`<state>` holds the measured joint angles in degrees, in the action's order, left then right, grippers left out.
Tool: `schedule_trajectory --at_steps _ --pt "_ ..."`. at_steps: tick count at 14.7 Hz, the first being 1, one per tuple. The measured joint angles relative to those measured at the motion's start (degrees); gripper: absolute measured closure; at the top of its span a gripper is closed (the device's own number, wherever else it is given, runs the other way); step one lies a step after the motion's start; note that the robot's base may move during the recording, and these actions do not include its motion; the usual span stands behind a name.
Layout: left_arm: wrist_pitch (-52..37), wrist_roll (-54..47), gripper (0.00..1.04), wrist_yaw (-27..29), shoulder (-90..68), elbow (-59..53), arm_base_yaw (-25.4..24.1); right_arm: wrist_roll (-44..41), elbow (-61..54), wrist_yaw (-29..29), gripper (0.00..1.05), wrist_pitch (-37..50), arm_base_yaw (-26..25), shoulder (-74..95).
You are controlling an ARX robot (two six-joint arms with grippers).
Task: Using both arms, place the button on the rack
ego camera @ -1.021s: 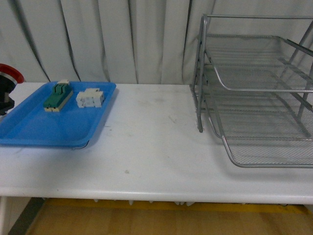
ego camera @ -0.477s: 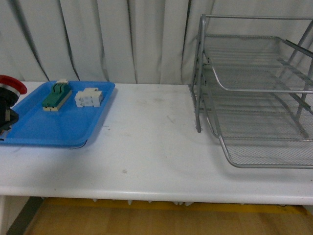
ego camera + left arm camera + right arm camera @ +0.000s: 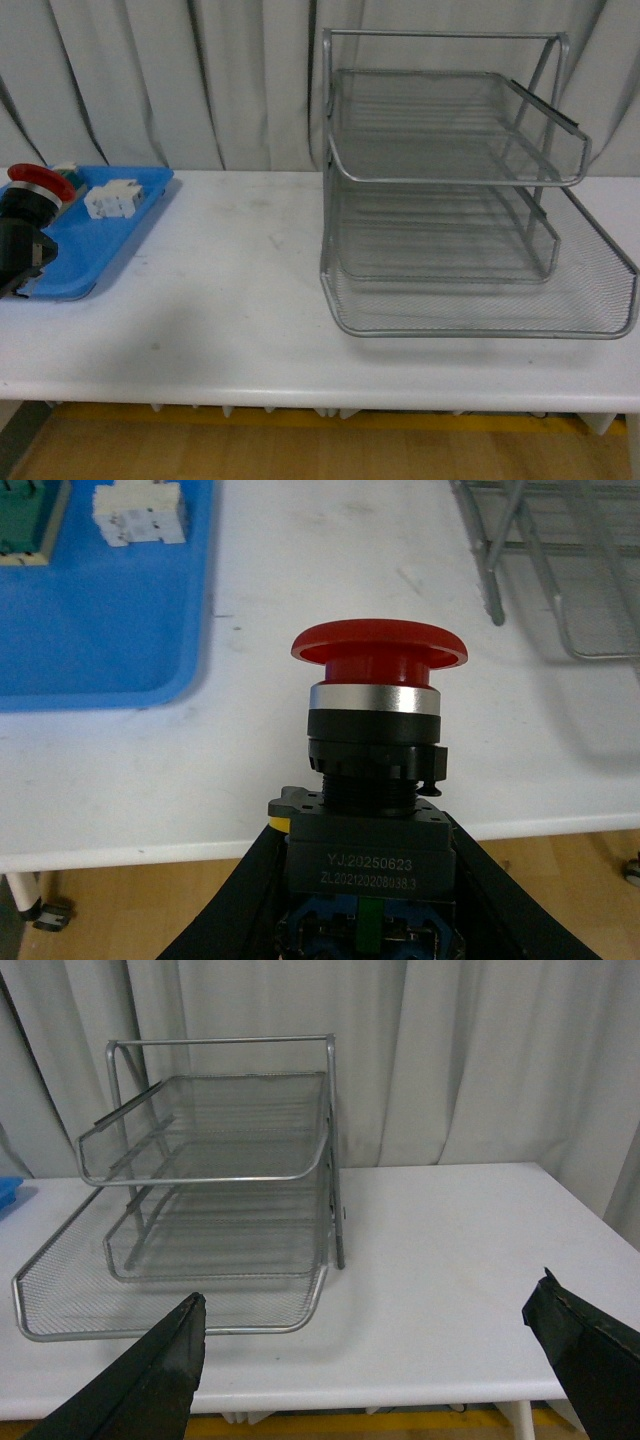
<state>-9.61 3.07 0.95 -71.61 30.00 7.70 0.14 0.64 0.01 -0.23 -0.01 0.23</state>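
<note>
Left gripper (image 3: 365, 880) pinching the button (image 3: 378, 695) by its black body, red cap up. It's over the table's (image 3: 230, 290) left end beside the blue tray (image 3: 110, 240), well apart from the rack (image 3: 450, 181). Right gripper (image 3: 370, 1360) spread wide, facing the rack.

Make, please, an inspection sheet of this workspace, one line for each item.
Surface: white table, a few faint marks.
Job's things: button held clear of the table; rack standing on the table, nothing seen in its three tiers.
Clutter: blue tray holding a white block and a green-topped block.
Grippers: left gripper, jaws shut on the button's body; right gripper, jaws open, holding nothing.
Cables: nothing seen.
Surroundings: pale curtain behind, wooden floor below.
</note>
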Motion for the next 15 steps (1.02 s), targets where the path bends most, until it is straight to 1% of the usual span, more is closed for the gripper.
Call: schedule_trajectory --at_steps 7,8,9,10,11,14,15 --pt "-0.1 0.2 0.69 0.6 -0.3 -0.3 2.1 0.0 0.0 0.0 0.06 0.1 0.0 0.0" --pt "-0.2 0.5 0.69 1.0 -0.5 0.0 2.9 0.0 0.0 0.2 0.06 -0.1 0.0 0.0" --pt "0.0 1.0 0.69 1.0 -1.4 1.1 4.4 0.0 0.0 0.2 0.06 0.1 0.0 0.0" --pt "0.6 1.5 0.69 3.3 -5.4 5.7 7.7 0.0 0.0 0.2 0.06 0.0 0.0 0.0" --pt "0.6 2.1 0.69 4.0 -8.7 10.4 10.8 0.0 0.0 0.2 0.06 0.0 0.0 0.0" --pt "2.8 4.2 0.69 4.2 -19.7 22.2 19.5 0.0 0.0 0.2 0.06 0.0 0.0 0.0" --pt "3.7 4.3 0.69 4.2 -22.7 24.7 21.4 0.0 0.0 0.2 0.06 0.0 0.0 0.0"
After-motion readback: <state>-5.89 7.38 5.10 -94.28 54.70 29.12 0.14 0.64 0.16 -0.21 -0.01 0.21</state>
